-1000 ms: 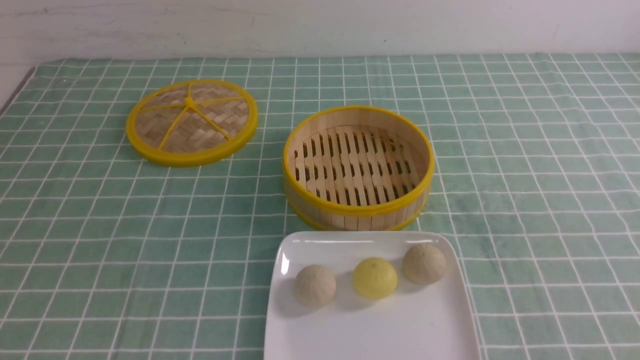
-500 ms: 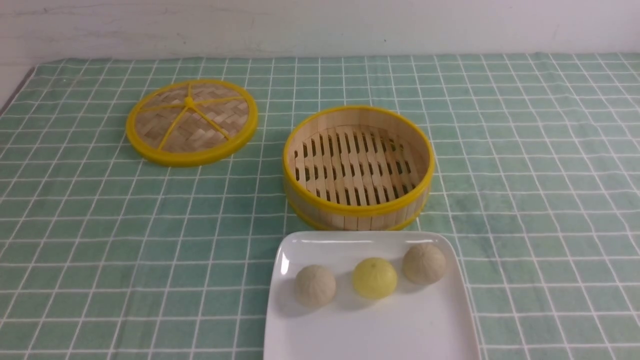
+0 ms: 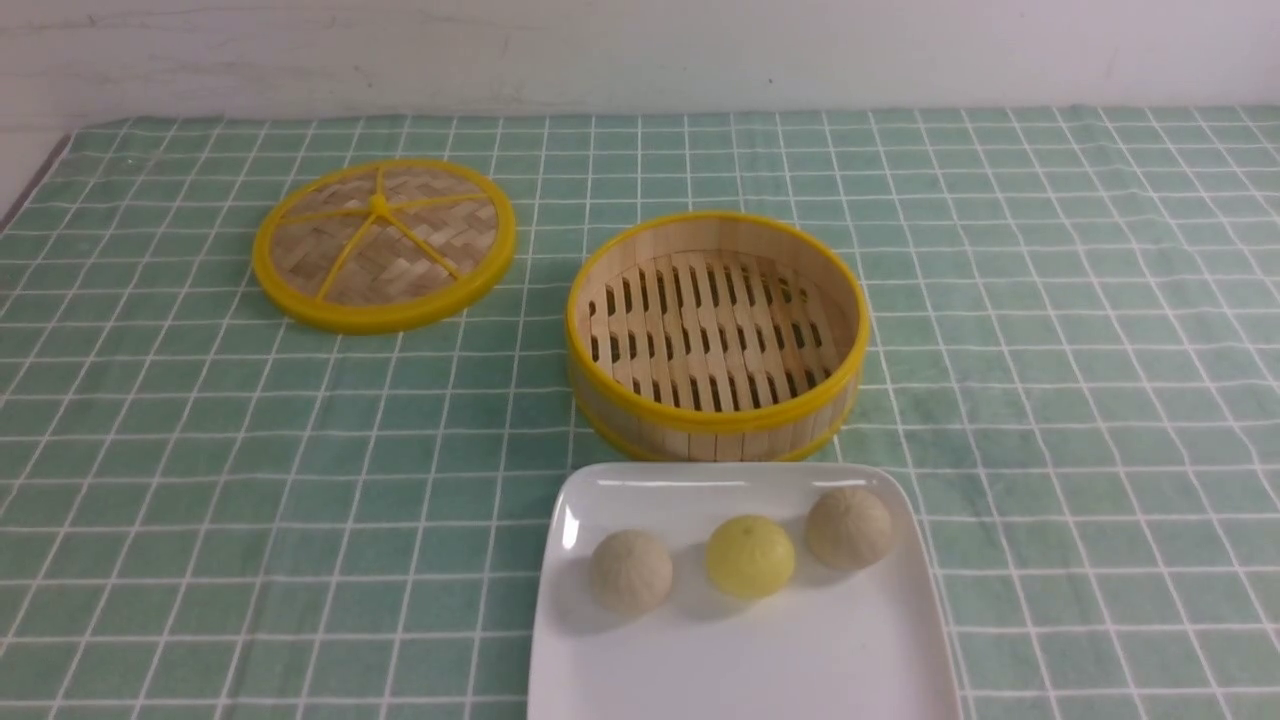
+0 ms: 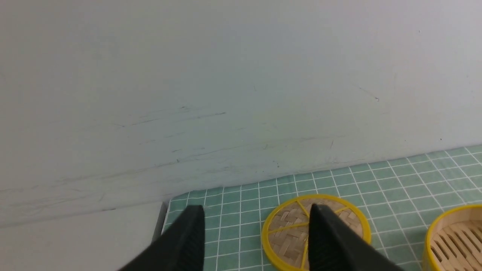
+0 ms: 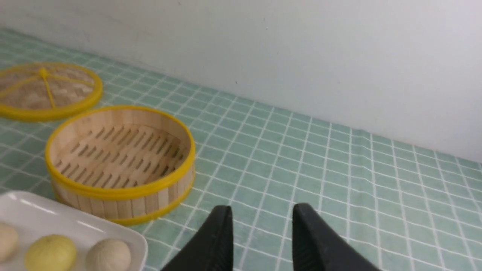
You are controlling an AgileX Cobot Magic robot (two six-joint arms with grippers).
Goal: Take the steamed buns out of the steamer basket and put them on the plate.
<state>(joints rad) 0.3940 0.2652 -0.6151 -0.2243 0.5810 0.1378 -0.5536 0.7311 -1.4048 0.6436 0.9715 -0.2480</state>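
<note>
Three steamed buns lie in a row on the white square plate (image 3: 740,670) at the front: a beige one (image 3: 630,571), a yellow one (image 3: 750,556) and a beige one (image 3: 848,527). The steamer basket (image 3: 716,425) stands just behind the plate with nothing in it. Neither gripper shows in the front view. My left gripper (image 4: 257,212) is open and empty, held high, with the lid beyond it. My right gripper (image 5: 262,211) is open and empty above the cloth, to the right of the basket (image 5: 120,195) and the plate (image 5: 56,220).
The flat woven lid (image 3: 383,243) with its yellow rim lies at the back left, also in the left wrist view (image 4: 286,233). A green checked cloth (image 3: 1050,350) covers the table. A white wall (image 3: 640,50) runs along the back.
</note>
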